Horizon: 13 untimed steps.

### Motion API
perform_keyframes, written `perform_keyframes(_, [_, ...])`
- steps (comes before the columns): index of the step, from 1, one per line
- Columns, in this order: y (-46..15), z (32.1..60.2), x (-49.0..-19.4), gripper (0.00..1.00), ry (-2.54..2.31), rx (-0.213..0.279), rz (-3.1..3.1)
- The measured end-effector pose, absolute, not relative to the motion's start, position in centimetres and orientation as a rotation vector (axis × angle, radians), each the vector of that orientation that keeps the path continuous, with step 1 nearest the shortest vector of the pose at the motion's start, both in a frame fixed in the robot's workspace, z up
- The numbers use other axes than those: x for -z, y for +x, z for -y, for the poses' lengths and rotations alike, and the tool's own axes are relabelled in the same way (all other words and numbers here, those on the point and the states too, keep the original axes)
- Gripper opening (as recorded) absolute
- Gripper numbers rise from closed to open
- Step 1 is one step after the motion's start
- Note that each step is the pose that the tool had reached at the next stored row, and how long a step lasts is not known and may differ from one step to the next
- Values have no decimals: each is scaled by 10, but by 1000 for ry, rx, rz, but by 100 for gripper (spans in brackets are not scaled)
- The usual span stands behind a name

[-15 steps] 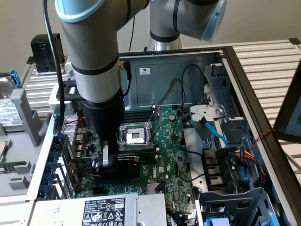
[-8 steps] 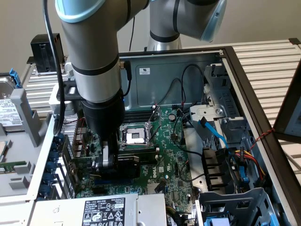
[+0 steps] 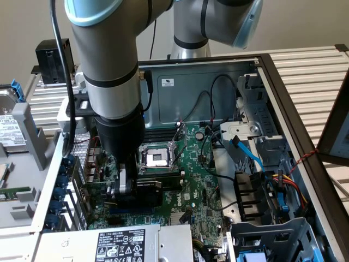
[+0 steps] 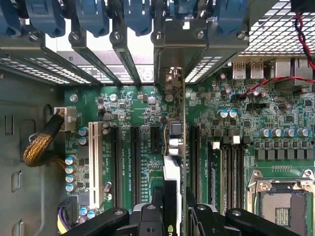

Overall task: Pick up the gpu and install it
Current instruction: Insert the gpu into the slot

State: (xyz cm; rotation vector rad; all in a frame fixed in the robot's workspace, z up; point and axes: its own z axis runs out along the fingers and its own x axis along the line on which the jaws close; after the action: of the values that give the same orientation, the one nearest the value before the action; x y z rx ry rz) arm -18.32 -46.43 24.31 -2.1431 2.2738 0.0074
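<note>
My gripper is shut on the gpu, which I see edge-on, standing upright over the green motherboard. The card runs along a black expansion slot, and its metal end bracket sits at the case's rear slot openings, under the blue clips. In the exterior view the gripper is low inside the open computer case, with the gpu's black shroud just in front of the CPU socket. Whether the card's edge is in the slot is hidden.
A white slot and black slots lie beside the card. A yellow braided cable curls near the case wall. The power supply, drive cage and loose cables crowd the case. A hard drive lies outside.
</note>
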Motion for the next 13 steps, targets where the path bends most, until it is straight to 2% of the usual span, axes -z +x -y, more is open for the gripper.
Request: perform_keyframes(13, [-185,464,-242,27,-2143,-7,-2274])
